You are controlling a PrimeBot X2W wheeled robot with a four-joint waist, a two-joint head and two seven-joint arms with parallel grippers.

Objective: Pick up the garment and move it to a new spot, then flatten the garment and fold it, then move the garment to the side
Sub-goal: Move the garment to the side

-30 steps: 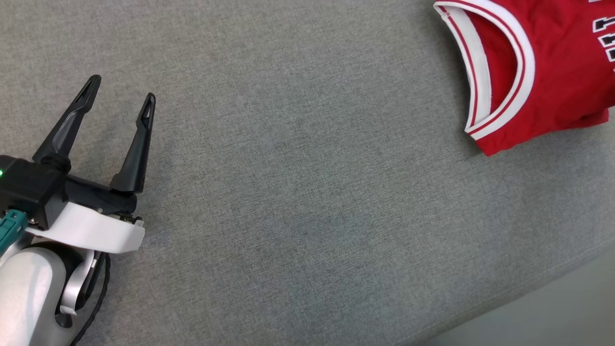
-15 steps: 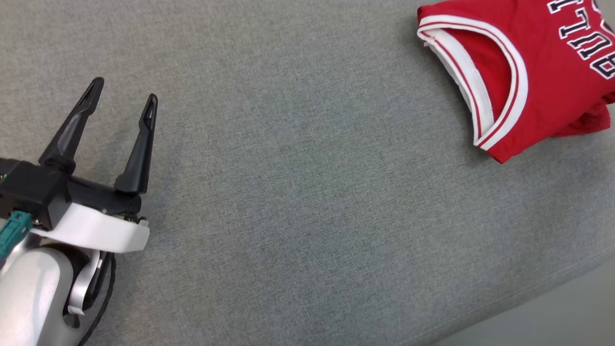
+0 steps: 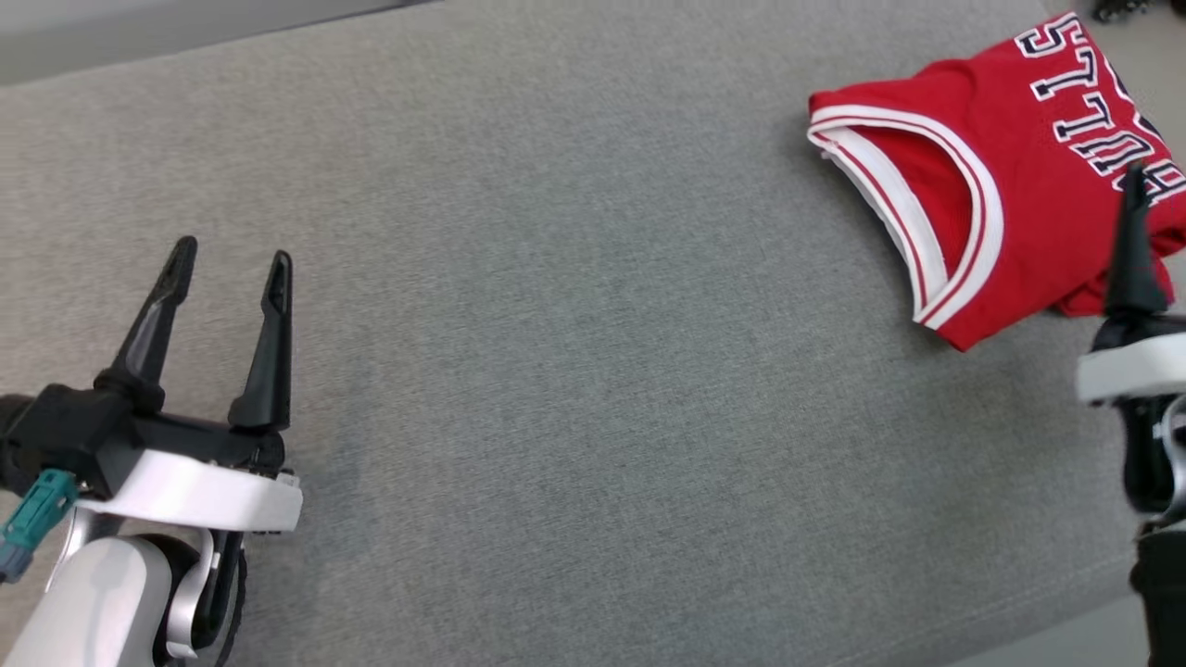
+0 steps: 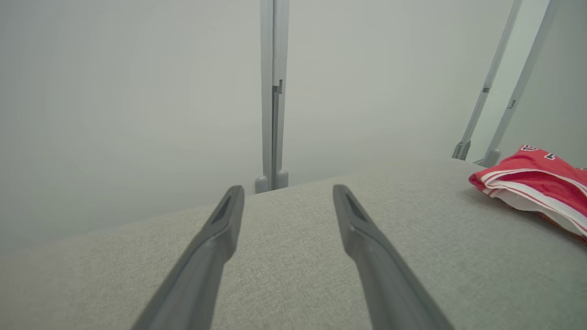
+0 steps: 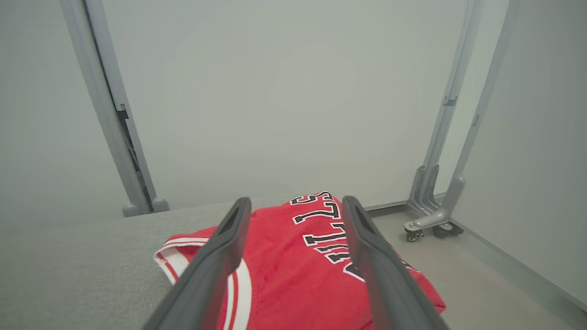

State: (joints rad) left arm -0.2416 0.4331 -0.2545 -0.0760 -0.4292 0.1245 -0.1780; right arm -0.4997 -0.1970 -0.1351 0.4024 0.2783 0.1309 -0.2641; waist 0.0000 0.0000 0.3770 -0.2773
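Folded red garment [image 3: 1015, 176] with white-trimmed neckline and black-and-white lettering, lying flat at the grey surface's far right edge

Setting: a robot test cell or laboratory bay.
Walls: plain pale panels [image 5: 293, 91], unmarked, standing at 12 o'clock in both wrist views.
Frame: grey metal uprights [image 4: 273, 91] at the panel joints, one at 12 o'clock in the left wrist view and a pair at 2 o'clock.
Feet: the upright bases ride on small castors [image 5: 415, 236], at 4 o'clock in the right wrist view.
Table [image 3: 593, 371]: a broad top covered in grey woven fabric.
Floor [image 5: 481, 284]: bare, smooth and grey.
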